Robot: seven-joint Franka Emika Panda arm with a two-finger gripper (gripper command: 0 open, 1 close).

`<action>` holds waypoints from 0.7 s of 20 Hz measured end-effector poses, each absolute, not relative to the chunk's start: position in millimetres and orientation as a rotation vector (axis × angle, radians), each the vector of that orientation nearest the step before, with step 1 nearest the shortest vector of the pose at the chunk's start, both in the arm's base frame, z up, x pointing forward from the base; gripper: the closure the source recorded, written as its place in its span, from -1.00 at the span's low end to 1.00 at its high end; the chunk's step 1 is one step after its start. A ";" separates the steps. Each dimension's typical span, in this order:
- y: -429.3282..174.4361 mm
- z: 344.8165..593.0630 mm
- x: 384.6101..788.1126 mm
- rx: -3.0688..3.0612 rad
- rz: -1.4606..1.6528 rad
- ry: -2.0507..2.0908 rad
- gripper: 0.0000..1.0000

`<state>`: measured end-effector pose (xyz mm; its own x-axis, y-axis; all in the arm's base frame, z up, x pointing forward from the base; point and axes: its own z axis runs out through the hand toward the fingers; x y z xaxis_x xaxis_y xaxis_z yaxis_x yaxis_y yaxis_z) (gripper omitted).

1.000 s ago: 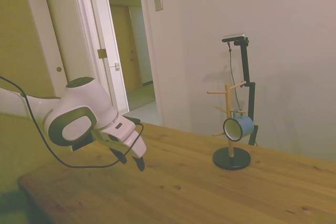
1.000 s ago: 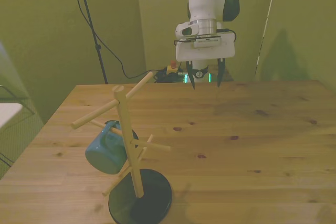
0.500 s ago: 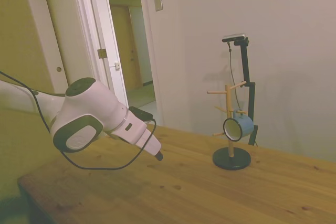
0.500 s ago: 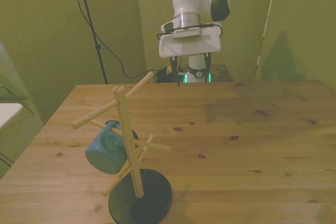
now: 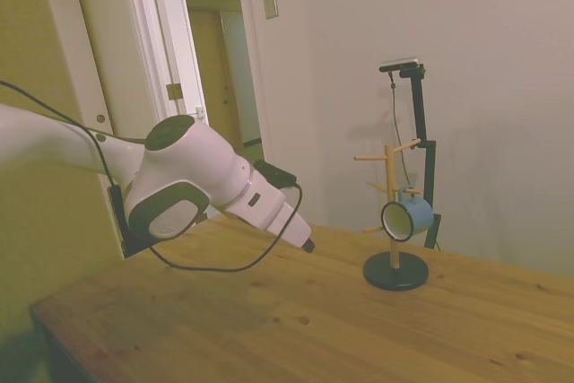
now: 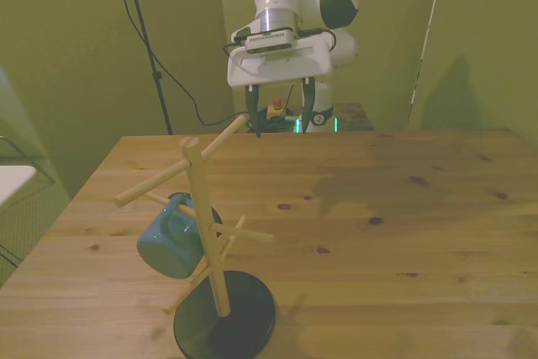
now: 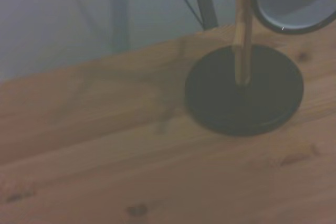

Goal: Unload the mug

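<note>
- Task progress: judged from the present views, unloading is not yet started. The mug (image 6: 172, 245) is hanging on the peg rack (image 6: 204, 233), on one of the lower pegs, with its dark-rimmed mouth (image 5: 396, 220) facing sideways, out from the post.
- In the wrist view, the mug (image 7: 294, 1) is showing only as a pale interior with a dark rim, just beside the rack post (image 7: 242, 30) and above the black round base (image 7: 244, 90).
- End effector: the gripper (image 6: 277, 115) is hanging in the air, well apart from the peg rack and on the arm's side of it. The two dark fingers are standing apart with clear space between them, and nothing is being held.
- In the side view, the gripper (image 5: 305, 243) is pointing toward the peg rack (image 5: 395, 221) with bare table (image 5: 296, 329) lying between them.
- Remaining work, as a judgement: the gripper is needing to close the distance to the rack, grasp the mug, lift it off its peg, and set it on the table. All of these steps are outstanding.
- Count of items:
  - mugs: one, light blue, on the rack.
  - peg racks: one, wooden post on a black base, standing near the table edge opposite the arm.
  - pegs on the rack: several are projecting; the exact number is not resolving clearly.
  - robot arms: one, with one two-finger gripper.
  - tables: one, wooden.
</note>
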<state>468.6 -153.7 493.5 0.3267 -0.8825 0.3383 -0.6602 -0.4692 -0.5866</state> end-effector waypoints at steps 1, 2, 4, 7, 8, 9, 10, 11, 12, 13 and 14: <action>-157.3 498.4 475.6 -2.247 -0.916 1.377 -1.00; -159.9 502.3 482.5 -2.241 -0.927 1.379 -1.00; -164.2 508.4 496.7 -2.233 -0.944 1.382 -1.00; -172.2 516.0 517.6 -2.212 -0.966 1.401 -1.00; -175.9 518.2 524.2 -2.204 -0.970 1.411 -1.00; -180.2 519.7 529.9 -2.196 -0.972 1.423 -1.00; -185.0 520.5 534.4 -2.188 -0.971 1.438 -1.00; -190.0 520.7 538.1 -2.184 -0.961 1.452 -1.00; -195.0 521.1 541.3 -2.180 -0.952 1.466 -1.00; -199.9 521.7 543.8 -2.177 -0.942 1.478 -1.00; -205.1 522.0 545.6 -2.174 -0.935 1.490 -1.00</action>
